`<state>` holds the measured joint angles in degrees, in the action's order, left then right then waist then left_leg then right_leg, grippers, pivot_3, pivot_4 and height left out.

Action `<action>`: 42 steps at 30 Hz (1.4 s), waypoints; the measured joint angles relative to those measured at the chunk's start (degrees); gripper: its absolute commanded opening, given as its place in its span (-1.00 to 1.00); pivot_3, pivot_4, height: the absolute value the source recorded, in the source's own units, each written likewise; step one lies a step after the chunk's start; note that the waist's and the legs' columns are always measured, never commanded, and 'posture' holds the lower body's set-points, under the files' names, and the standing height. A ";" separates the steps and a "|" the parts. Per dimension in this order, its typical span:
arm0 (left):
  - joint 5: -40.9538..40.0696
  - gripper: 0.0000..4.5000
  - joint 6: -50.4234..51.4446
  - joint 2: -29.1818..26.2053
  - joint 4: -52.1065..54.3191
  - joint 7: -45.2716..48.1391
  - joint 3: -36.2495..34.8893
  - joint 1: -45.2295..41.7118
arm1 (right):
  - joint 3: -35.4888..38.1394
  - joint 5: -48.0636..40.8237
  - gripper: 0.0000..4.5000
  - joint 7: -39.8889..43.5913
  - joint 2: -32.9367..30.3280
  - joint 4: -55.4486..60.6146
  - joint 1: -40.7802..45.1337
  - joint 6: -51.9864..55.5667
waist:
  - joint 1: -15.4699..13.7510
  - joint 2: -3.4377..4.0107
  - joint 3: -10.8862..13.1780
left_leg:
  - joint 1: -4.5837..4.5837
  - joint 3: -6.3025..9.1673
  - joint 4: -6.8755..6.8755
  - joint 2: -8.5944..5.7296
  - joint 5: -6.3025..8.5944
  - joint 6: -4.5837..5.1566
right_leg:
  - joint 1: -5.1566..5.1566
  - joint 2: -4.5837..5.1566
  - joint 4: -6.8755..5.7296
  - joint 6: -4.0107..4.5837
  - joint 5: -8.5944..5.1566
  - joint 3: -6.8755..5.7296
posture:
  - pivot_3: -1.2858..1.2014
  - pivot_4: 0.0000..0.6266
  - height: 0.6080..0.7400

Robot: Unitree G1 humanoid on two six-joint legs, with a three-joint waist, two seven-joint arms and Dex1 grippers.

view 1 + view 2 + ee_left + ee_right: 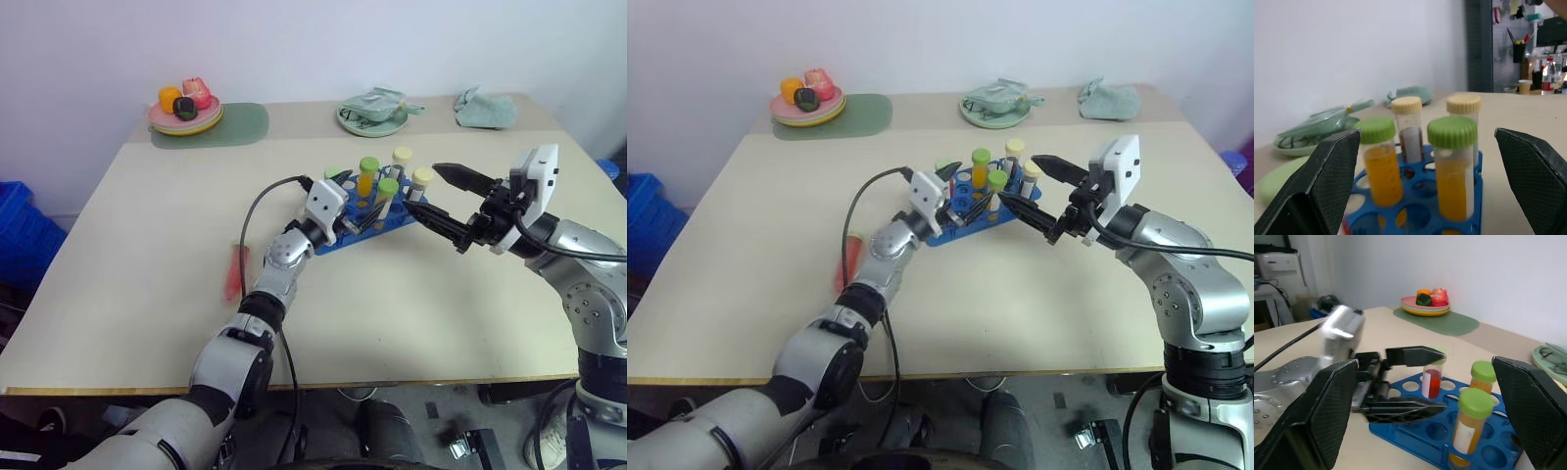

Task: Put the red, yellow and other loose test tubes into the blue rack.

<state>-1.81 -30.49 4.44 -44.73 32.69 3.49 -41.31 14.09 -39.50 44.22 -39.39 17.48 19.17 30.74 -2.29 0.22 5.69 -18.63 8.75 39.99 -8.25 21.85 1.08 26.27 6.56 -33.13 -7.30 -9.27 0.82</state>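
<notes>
The blue rack (364, 217) sits near the middle of the beige worktop (147, 284) and serves as the landmark here. Standing upright in its holes are a yellow-orange tube with a green cap (367, 176), a second green-capped tube with a white label band (387, 196), and two cream-capped tubes (402, 162) at the rack's far side. A tube of red liquid (1432, 381) also stands in a hole at the rack's left end, just outside the fingers of the left end effector (345, 201).

The left end effector is at the rack's left end with its two black fingers spread wide, gripping nothing. The right end effector (441, 201) hovers just beside the rack's right end, its fingers also fully apart and empty, pointing toward the rack.

Well to the left of the rack a reddish object (234, 271) lies flat on the worktop; what it is cannot be told. Far behind the rack are a plate of toy food (184, 110) on a green mat (240, 125), a green plate (372, 116) and a crumpled green cloth (485, 110).
</notes>
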 measured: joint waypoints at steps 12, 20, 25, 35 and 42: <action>-14.98 0.99 46.63 -22.31 61.79 4.10 -1.56 22.66 | 0.31 -1.93 1.00 7.74 -3.25 -1.18 -1.60 0.59 | 0.06 0.24 0.57 | 0.02 -0.11 -0.04 0.11 0.00 -0.01 | 0.10 -0.12 -0.09 0.02 -0.01 0.11 | 0.03 -0.52 1.00; -20.19 0.99 69.17 -34.37 67.96 -2.61 -13.56 22.71 | -0.43 -3.39 1.00 11.62 -4.30 0.85 -3.20 1.27 | -0.06 0.27 1.35 | 0.07 -0.23 -0.06 0.11 0.01 -0.01 | 0.09 -0.12 -0.09 0.01 -0.01 0.13 | 0.03 -0.52 1.00; -20.29 0.99 78.51 -37.27 68.85 -6.22 -13.71 22.52 | -1.32 -3.14 1.00 12.60 -4.34 -0.20 -1.97 1.05 | 0.04 0.14 1.56 | 0.07 -0.23 -0.09 0.12 0.01 -0.02 | 0.11 -0.12 -0.08 0.01 -0.01 0.13 | 0.03 -0.52 1.00; -22.45 0.99 110.10 -40.13 72.64 -15.56 -15.05 13.13 | -1.97 -2.47 1.00 13.54 -4.45 -1.81 -1.10 1.41 | 0.06 -0.08 1.90 | 0.07 -0.24 -0.12 0.12 0.01 -0.03 | 0.13 -0.12 -0.08 0.01 0.00 0.13 | 0.03 -0.52 1.00; -23.33 0.99 122.52 -37.61 66.76 -19.63 -14.12 6.36 | -2.38 -2.42 1.00 13.31 -4.35 -2.10 -0.04 1.54 | 0.04 -0.05 1.98 | 0.08 -0.26 -0.18 0.13 0.01 -0.05 | 0.18 -0.12 -0.09 0.01 0.00 0.13 | 0.03 -0.52 1.00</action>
<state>-25.14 92.03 -33.17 22.02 13.06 -10.63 -34.95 11.70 -41.92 57.53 -43.74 15.39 19.13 32.28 -2.25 0.17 7.66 -18.55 8.49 39.81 -8.12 21.86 1.03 26.45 6.44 -33.22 -7.28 -9.28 0.95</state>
